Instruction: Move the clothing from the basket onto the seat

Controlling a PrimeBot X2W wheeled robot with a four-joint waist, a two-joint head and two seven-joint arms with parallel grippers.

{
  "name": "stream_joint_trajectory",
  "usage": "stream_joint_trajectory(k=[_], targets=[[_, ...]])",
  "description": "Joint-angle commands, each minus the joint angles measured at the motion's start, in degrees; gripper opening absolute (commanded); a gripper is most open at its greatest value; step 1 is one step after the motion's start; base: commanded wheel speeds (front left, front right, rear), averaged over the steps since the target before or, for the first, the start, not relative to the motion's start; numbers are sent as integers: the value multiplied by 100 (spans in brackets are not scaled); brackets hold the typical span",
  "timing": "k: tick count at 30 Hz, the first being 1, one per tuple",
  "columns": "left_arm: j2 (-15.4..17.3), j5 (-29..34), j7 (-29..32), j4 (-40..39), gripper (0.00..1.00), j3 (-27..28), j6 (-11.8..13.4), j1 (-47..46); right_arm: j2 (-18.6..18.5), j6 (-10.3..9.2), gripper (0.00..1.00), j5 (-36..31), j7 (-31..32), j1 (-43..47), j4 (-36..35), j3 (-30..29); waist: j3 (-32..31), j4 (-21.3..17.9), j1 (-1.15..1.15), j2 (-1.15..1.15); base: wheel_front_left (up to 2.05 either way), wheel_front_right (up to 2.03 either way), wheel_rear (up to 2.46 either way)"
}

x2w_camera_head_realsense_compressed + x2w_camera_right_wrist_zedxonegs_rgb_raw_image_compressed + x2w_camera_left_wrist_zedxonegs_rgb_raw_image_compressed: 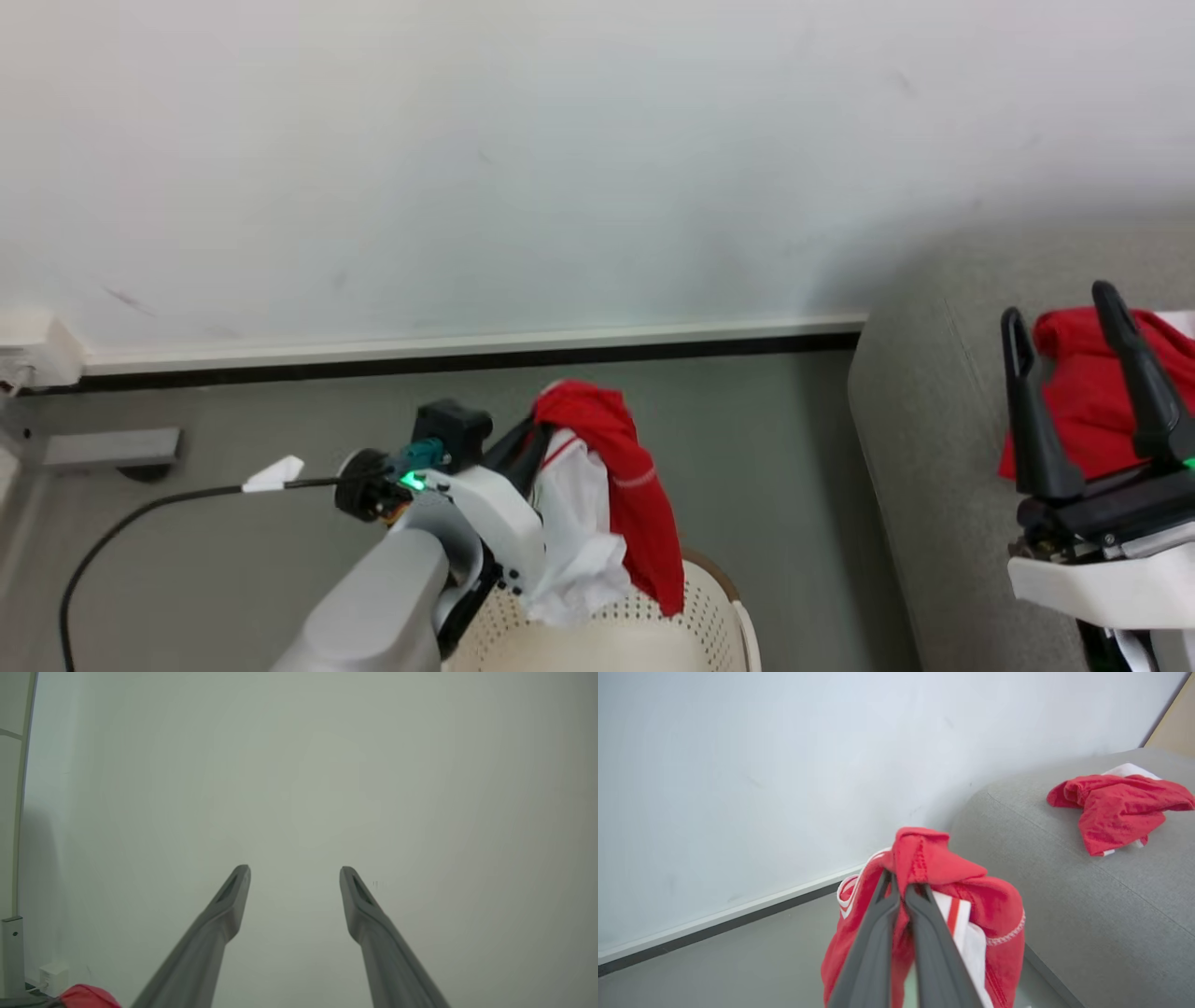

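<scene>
My left gripper point(534, 431) is shut on a red and white garment point(607, 495) that hangs from it above the cream basket point(695, 621). In the left wrist view the two fingers point(899, 887) pinch a fold of that red garment point(994, 896). A second red garment point(1083, 397) lies on the grey sofa point(924, 448) at the right, also visible in the left wrist view as a red heap point(1115, 807) on the sofa point(1064, 891). My right gripper point(1060, 303) stands open above the sofa, in front of that garment, its fingers point(294, 872) spread towards the bare wall.
A white wall with a pale skirting board point(467, 347) runs behind the grey floor. A black cable point(140, 509) with a white tag crosses the floor at the left. A small white socket box point(53, 975) sits low on the wall.
</scene>
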Motion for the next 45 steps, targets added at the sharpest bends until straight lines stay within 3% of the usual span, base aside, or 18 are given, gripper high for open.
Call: stream_joint_trajectory(k=[1, 18, 31, 37, 45], targets=[[87, -3, -11, -229, 0, 68, 47, 45, 4, -13, 100, 20, 6, 144, 33, 14, -203, 138, 2, 0, 0, 0, 0], [604, -49, 726, -2805, 0, 329, 605, -252, 72, -13, 100, 61, 5, 557, 199, 337, -545, 198, 2, 0, 0, 0, 0], [710, -110, 1062, -3477, 0, 261, 786, -94, 0, -13, 100, 302, 5, 434, 307, 794, -542, 210, 2, 0, 0, 0, 0], [726, -142, 1086, -3525, 0, 231, 794, -82, -214, -13, 100, 557, 5, 207, 761, 1658, -534, 202, 2, 0, 0, 0, 0], [651, -168, 1137, -3630, 0, 96, 722, -96, -129, -13, 100, 1047, 5, -455, 1877, 2787, -612, 290, 2, 0, 0, 0, 0]])
